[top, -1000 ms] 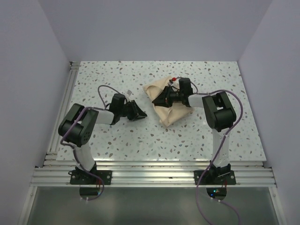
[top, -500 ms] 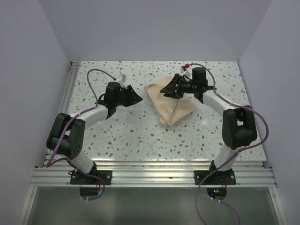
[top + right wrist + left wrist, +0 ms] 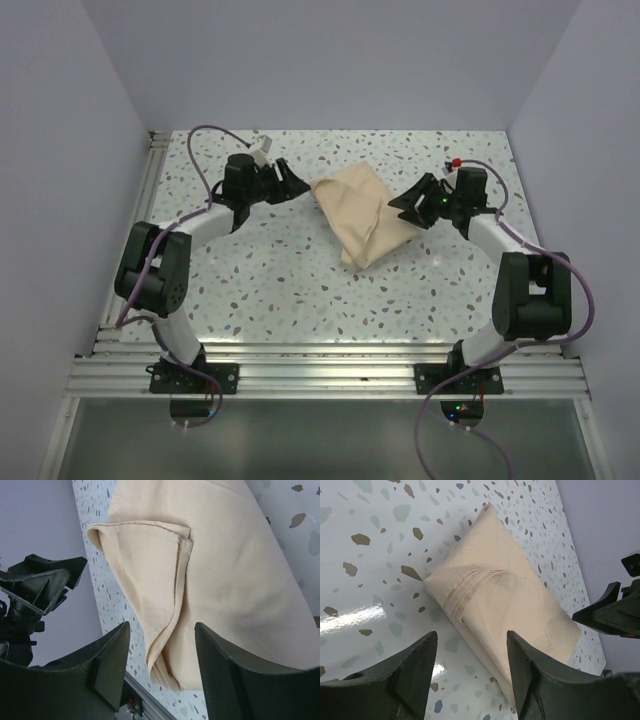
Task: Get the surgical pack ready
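The beige wrap sheet (image 3: 362,213) lies folded into a closed bundle on the speckled table, near the back middle. It lies in the middle and right of the left wrist view (image 3: 505,592) and fills most of the right wrist view (image 3: 210,575), with a folded flap on top. My left gripper (image 3: 293,184) is open and empty just left of the bundle's far corner. My right gripper (image 3: 406,205) is open and empty at the bundle's right edge. The steel tray, steel tools and white sachets are hidden or out of view.
The speckled table (image 3: 260,280) has an aluminium rail along its left edge (image 3: 140,220) and front edge (image 3: 330,375). Grey walls close in the back and both sides.
Both arms have swung outward and toward the back. The right gripper has come off the top of the bundle to its right edge. The left gripper has moved up to the bundle's left corner.
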Motion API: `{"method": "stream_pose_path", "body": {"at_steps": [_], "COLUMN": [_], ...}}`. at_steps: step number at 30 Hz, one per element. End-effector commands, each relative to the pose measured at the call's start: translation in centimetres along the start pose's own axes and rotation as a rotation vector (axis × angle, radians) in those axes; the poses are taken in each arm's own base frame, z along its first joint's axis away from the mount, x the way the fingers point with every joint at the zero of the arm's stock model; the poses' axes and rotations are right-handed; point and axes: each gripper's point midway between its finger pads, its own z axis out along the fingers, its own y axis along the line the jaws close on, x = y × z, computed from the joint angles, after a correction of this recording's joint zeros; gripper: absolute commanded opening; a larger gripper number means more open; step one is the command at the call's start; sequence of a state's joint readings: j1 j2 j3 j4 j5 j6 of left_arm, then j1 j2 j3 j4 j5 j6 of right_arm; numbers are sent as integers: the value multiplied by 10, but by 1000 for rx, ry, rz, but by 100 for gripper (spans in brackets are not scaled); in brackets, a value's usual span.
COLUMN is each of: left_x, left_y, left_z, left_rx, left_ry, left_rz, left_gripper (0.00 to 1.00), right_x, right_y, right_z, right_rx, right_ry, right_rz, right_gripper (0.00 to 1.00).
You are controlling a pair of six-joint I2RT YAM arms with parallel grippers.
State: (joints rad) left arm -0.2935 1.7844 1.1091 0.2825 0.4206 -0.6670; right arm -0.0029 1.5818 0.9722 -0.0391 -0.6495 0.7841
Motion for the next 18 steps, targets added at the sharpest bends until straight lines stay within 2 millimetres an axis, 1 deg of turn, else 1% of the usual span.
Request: {"method": "stream_pose_path", "body": {"at_steps": [1,2,3,4,5,6,7,8,9,10,11,12,13,14,15,16,17,18], "left_x": [-3,3,7,23,29,38,51,59,68,78,84,92,98,105,108,111,115,118], "left_y": [-9,-5,-3,7,8,13,19,18,21,19,19,22,19,22,21,20,22,19], "left_z": [-7,-10,-13,-15,-17,-18,-20,-21,-19,-20,-19,-16,-17,-15,-14,-14,-12,-10], "left_rx": [51,43,33,6,2,-8,-22,-4,-1,22,31,35,57,55,59,63,58,64], "left_ry": [-35,-30,-24,5,16,35,63,90,112,152,174,202,230,251,265,276,288,301], "left_rz": [8,-4,-21,-67,-81,-100,-140,-158,-176,-201,-213,-234,-241,-253,-257,-252,-257,-255], "left_gripper": [61,60,59,58,57,56,55,53,52,52,50,50,49,49,49,49,49,49], "right_x": [-9,-11,-13,-12,-11,-10,-9,-6,3,6,15,19,19,16,17,16,12,10], "right_y": [-4,-5,1,-1,2,13,13,10,23,26,23,33,24,32,33,27,27,21], "right_z": [-5,-4,-4,1,3,4,9,9,14,16,16,19,19,20,21,21,22,22], "right_rx": [0,-1,-19,-24,-39,-80,-82,-63,-76,-67,-32,-23,59,65,80,121,137,176], "right_ry": [-38,-40,-36,-17,0,28,48,70,97,102,132,143,138,126,129,125,116,113], "right_rz": [-26,-29,-40,-31,-28,-45,-54,-47,-110,-138,-147,-232,-245,-280,-301,-295,-298,-293], "right_gripper": [58,59,59,59,59,61,63,64,64,64,64,64,64,64,65,65,65,65]}}
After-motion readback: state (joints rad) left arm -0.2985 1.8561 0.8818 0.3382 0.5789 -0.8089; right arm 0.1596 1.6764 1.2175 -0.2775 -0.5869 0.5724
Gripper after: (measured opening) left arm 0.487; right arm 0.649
